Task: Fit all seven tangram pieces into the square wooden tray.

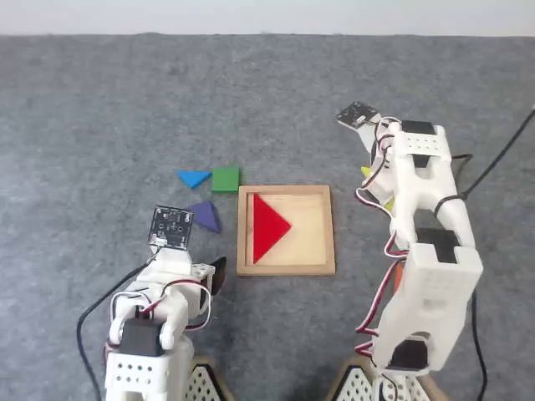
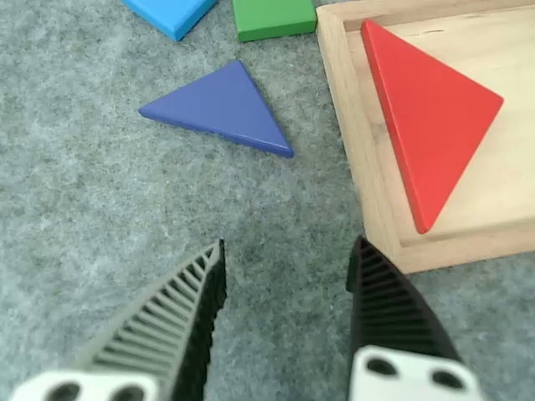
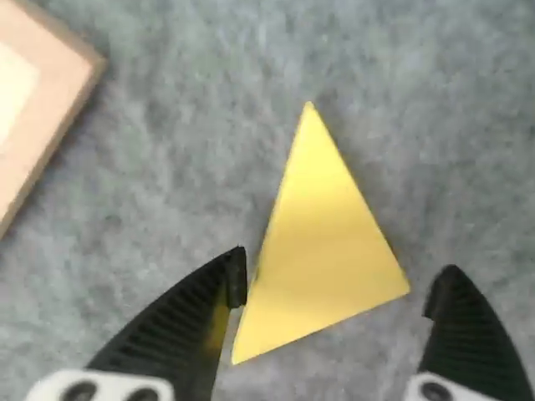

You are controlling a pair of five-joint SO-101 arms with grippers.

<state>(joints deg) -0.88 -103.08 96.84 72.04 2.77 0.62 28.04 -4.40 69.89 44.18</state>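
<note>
While the red triangle (image 2: 422,117) lies in the tray (image 2: 343,109), left gripper (image 2: 290,246) is part open nearby.
Right gripper (image 3: 343,267), wide open, straddles the yellow triangle (image 3: 322,217).

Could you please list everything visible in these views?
Tray: one, pale wood, between the arms.
Red triangle: one, red, inside tray, left half.
Indigo triangle: one, indigo, left of tray.
Green square: one, green, off tray's far left corner.
Sky-blue triangle: one, sky-blue, beside Green square.
Yellow triangle: one, yellow, right of tray.
Mat: one, grey, under everything.
Left gripper: one, black jaws open, above mat by tray.
Right gripper: one, black jaws open, over Yellow triangle.
</note>
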